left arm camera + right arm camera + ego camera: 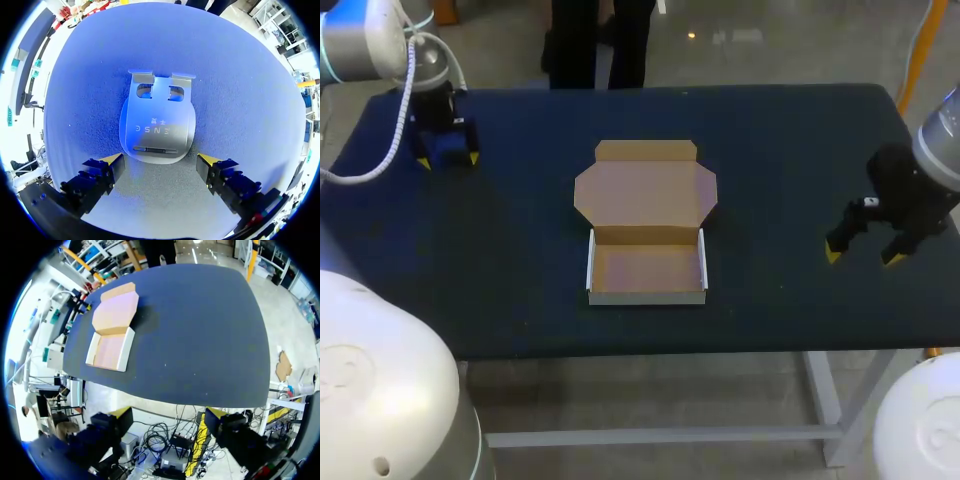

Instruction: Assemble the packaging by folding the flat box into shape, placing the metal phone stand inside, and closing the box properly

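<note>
Left tool (160, 162): fingers apart and holding nothing, low over the far left corner of the desk (520, 260).
Phone stand (157, 125): flat on the desk just ahead of the left tool. Its rounded end reaches in between the two yellow tips, and neither tip touches it.
Stand axis: the long axis runs straight out from the left tool. The wide rounded end is nearest the tool, and the end with two cut-outs and bent tabs is farthest.
Right tool (864, 257): fingers apart and empty, above the right side of the desk near its right edge.
Box (647, 262): folded into an open tray at mid-desk, close to the near edge and well apart from both tools.
Lid flap (645, 190): lies open and flat behind the tray, and tray and lid together stop short of both near edge and far edge.
Open room: bare desk lies on both sides of the box, between it and each tool.
</note>
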